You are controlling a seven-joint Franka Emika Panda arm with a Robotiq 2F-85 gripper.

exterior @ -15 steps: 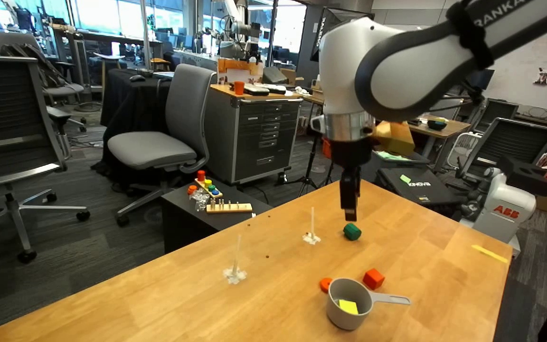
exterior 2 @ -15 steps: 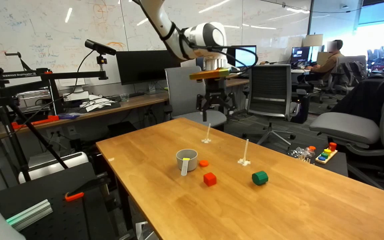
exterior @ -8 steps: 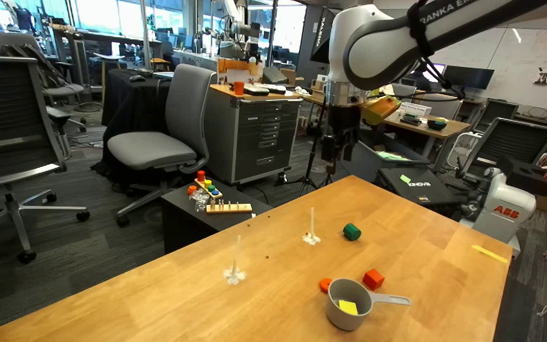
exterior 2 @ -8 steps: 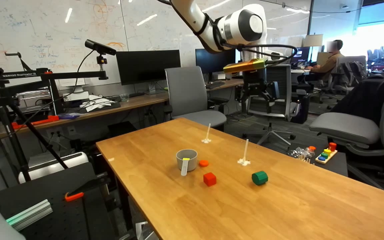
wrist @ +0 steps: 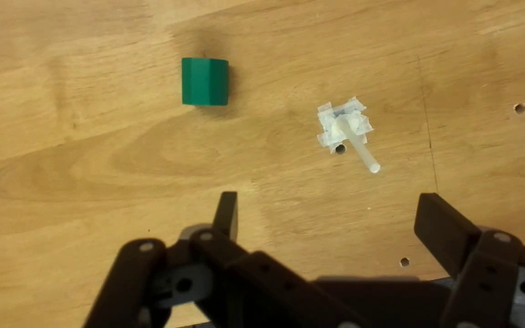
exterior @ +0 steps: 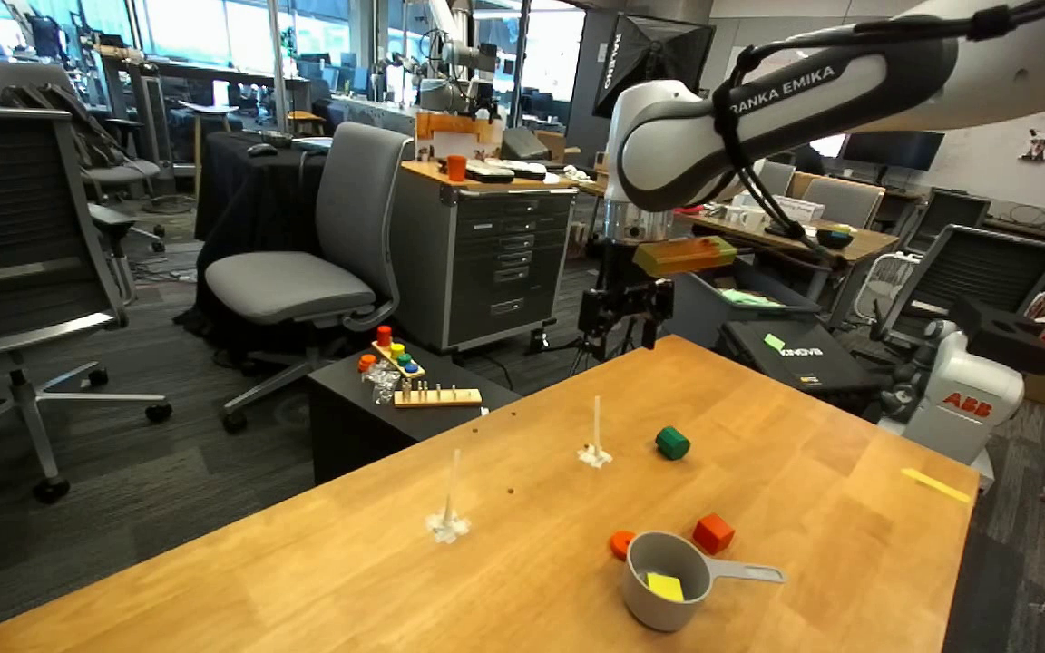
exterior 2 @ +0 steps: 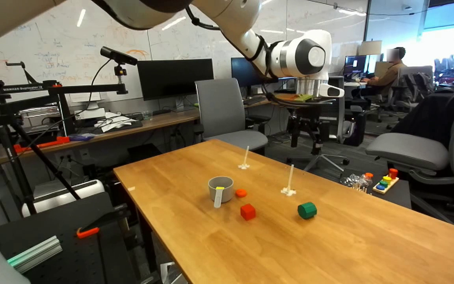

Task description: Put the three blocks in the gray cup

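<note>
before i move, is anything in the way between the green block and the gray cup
Nothing visible sits on the straight line from the green block to the gray cup. Near the cup, the line passes between the flat orange piece and the red block. The green block likely goes in from above.

My gripper (wrist: 328,203): jaws wide apart, room between | green block (wrist: 205,83): bare tabletop (wrist: 84,136) around, 1 of 2 upright rods (wrist: 358,146) near | gray cup (exterior: 656,613): mouth clear overhead, yellow block (exterior: 666,587) inside; handle (exterior: 749,571), orange disc (exterior 2: 241,193), red block (exterior 2: 248,212) in my way alongside
</note>
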